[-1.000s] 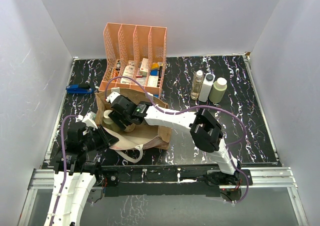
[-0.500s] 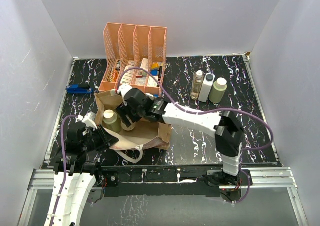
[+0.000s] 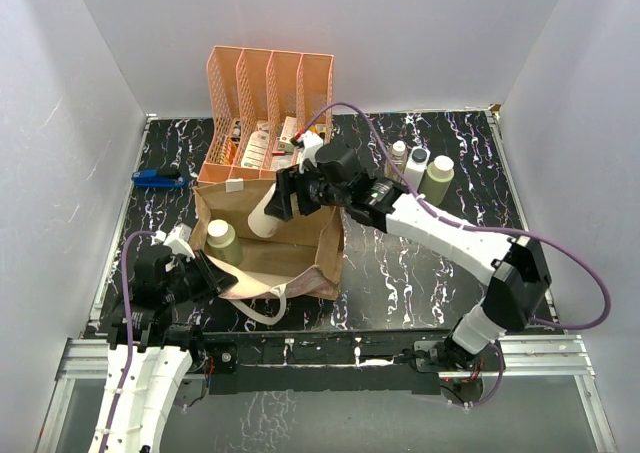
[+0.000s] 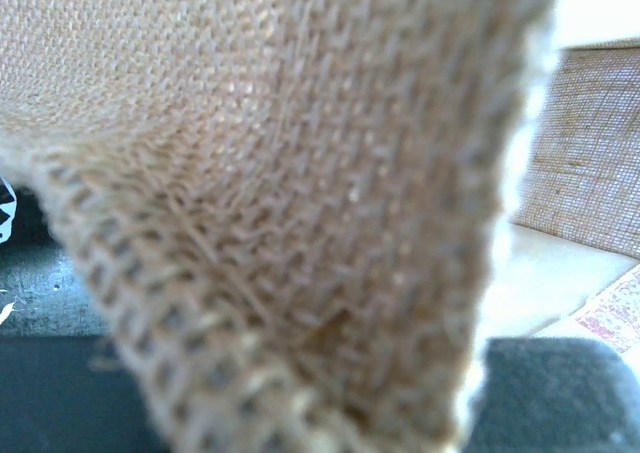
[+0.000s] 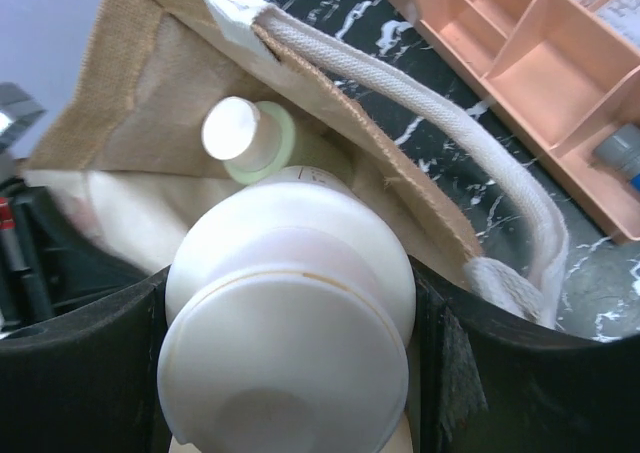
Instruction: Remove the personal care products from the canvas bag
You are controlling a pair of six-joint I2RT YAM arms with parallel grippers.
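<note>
The canvas bag (image 3: 300, 258) stands open at the near left of the table. My right gripper (image 3: 290, 195) is shut on a pale bottle with a cream cap (image 3: 265, 216) and holds it tilted above the bag's back rim. In the right wrist view the bottle's cream cap (image 5: 290, 373) fills the space between my black fingers (image 5: 470, 373). One olive-green bottle with a cream cap (image 3: 222, 241) stands inside the bag, also in the right wrist view (image 5: 250, 133). My left gripper (image 3: 208, 276) pinches the bag's near left wall; canvas (image 4: 280, 173) fills its view.
Three bottles stand at the back right: clear (image 3: 398, 155), white (image 3: 415, 170), olive-green (image 3: 436, 180). The orange slotted rack (image 3: 268, 93) with boxes stands just behind the bag. A blue object (image 3: 158, 179) lies at the far left. The bag's cream strap (image 5: 430, 143) hangs beside the held bottle.
My right gripper has risen out of the bag with the bottle and moved back and to the right. The bag's mouth stands about as open as before. The left arm has not moved.
</note>
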